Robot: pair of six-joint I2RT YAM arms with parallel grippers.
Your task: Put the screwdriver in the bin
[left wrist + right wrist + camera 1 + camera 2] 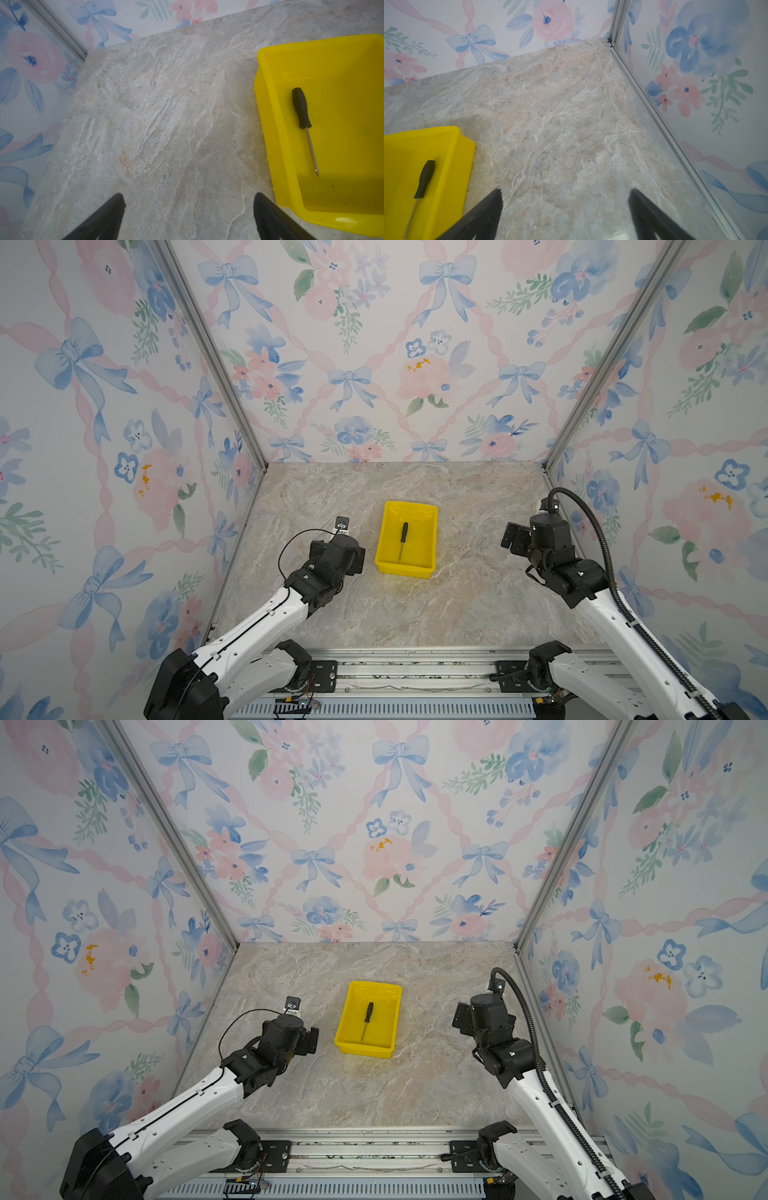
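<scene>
A: Screwdriver (pixel 403 540), where?
B: In the bin (pixel 405 570). It lies flat on the floor, lengthwise, with the handle toward the back and the tip toward the front. It touches no side that I can see.

A: Its make?
B: The handle is black, ribbed and round-ended. The shaft is thin bright metal with a pointed tip.

A: Bin?
B: Glossy yellow plastic, rectangular, with low sloping sides, a rolled rim and rounded corners. It sits mid-table between the arms.

A: Grippers?
B: The left gripper (pixel 189 200) has its black fingers spread wide with nothing between them. It is over bare table near the bin. The right gripper (pixel 564 194) is just as wide and empty, well apart on the bin's other side.

A: Surface and room?
B: The table (pixel 457 605) is a matte, stone-look slab, grey-beige with pale veins. Wallpaper (pixel 374 364) covers three sides, with blue bows and pink flowers on white. Aluminium posts (pixel 210 352) stand at the back corners. A grooved metal rail (pixel 415 672) along the front edge carries both arm bases.
</scene>
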